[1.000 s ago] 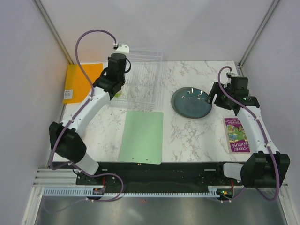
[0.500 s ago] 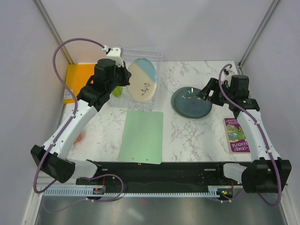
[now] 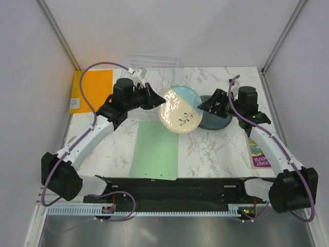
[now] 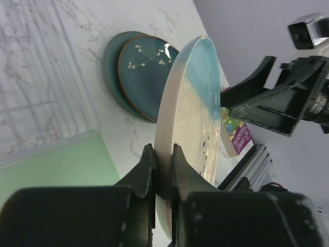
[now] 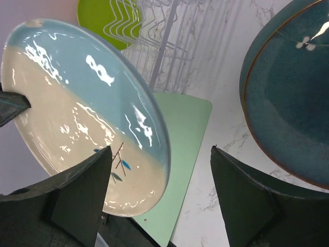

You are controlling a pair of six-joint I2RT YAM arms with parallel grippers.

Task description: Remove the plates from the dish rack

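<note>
Left fingers [image 4: 146,172] clamp the rim of the cream plate [image 4: 193,118], held on edge above the counter [image 3: 216,149]. Right fingers [image 5: 241,206] are spread wide, with the plate's edge in the gap. 2 dark plates [image 4: 139,72] lie stacked beyond, partly hidden. Rack [image 3: 154,64] holds a lime plate [image 5: 103,20]

The right gripper [image 5: 159,152] has its fingers [image 5: 72,200] spread; the rim of the tilted cream-and-blue plate [image 5: 77,113] lies between them. A lime-green plate [image 5: 100,20] stands in the dish rack [image 5: 175,46]. A dark blue plate [image 5: 288,103] lies flat on the desk [image 5: 226,128].
</note>
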